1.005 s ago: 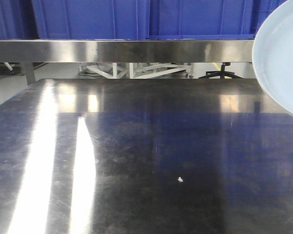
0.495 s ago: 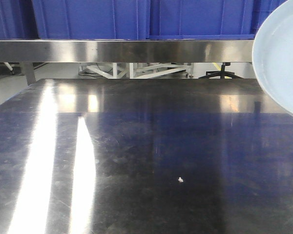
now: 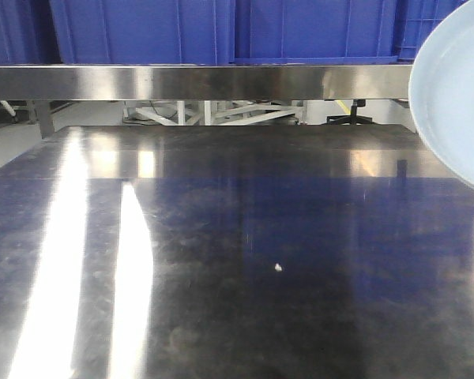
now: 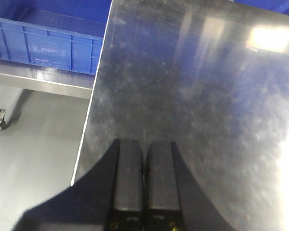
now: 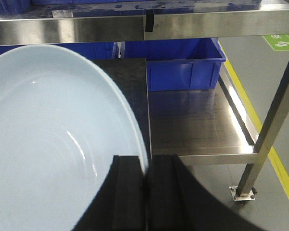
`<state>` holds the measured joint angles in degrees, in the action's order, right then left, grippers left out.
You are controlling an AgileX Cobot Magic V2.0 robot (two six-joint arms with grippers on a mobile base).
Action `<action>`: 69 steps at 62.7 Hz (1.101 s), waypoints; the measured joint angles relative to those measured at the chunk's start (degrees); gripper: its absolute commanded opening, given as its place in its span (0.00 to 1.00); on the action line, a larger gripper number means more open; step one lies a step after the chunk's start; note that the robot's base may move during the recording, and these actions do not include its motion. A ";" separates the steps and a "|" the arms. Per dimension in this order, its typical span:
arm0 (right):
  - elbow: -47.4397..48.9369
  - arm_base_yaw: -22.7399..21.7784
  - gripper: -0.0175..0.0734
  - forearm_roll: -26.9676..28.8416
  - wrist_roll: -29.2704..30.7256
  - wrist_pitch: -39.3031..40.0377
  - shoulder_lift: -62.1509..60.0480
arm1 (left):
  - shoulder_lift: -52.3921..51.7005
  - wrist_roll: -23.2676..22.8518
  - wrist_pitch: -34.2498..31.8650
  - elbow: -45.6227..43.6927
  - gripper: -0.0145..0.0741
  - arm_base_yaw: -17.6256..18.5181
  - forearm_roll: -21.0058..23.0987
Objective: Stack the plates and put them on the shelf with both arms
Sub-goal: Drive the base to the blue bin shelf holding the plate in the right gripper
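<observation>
A pale blue-white plate [image 3: 458, 95] hangs tilted at the right edge of the front view, above the steel tabletop [image 3: 221, 237]. In the right wrist view the plate [image 5: 48, 144] fills the left side, and my right gripper [image 5: 145, 161] is shut on its rim, one finger on each face. The steel shelf beam [image 3: 197, 81] runs across the back, above the table; it also crosses the top of the right wrist view [image 5: 86, 29]. My left gripper [image 4: 144, 144] is shut on nothing, above the tabletop [image 4: 192, 86] near its left edge. Neither gripper shows in the front view.
Blue crates [image 3: 142, 31] sit on the shelf above the beam. Another blue crate [image 4: 43, 43] stands on a lower steel surface left of the table. A blue crate [image 5: 183, 65] and a lower steel shelf [image 5: 197, 120] with an upright post [image 5: 274, 115] lie to the right.
The front view has shifted slightly: the white speck on the tabletop and the table's far edge moved up and left. The plate keeps the same place in the view.
</observation>
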<state>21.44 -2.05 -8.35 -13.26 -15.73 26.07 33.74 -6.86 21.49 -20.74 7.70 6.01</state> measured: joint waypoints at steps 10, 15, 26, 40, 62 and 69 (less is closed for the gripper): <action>0.00 0.00 0.25 0.00 0.00 0.00 0.00 | 0.00 0.00 0.00 0.00 0.26 0.00 0.00; 0.00 0.00 0.25 0.00 0.00 0.00 0.00 | 0.00 0.00 0.00 0.00 0.26 0.00 0.00; 0.00 0.00 0.25 0.00 0.00 0.00 0.00 | 0.00 0.00 0.00 0.00 0.26 0.00 0.00; 0.00 0.00 0.25 0.00 0.00 0.00 0.00 | 0.00 0.00 0.00 0.00 0.26 0.00 0.00; 0.00 0.00 0.25 0.00 0.00 0.00 0.00 | 0.00 0.00 0.00 0.00 0.26 0.00 -0.13; 0.00 0.00 0.25 0.00 0.00 0.00 0.00 | 0.00 0.00 0.00 0.00 0.26 0.00 -0.13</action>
<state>21.44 -2.05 -8.35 -13.26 -15.73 26.07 33.74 -6.86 21.49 -20.74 7.70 5.88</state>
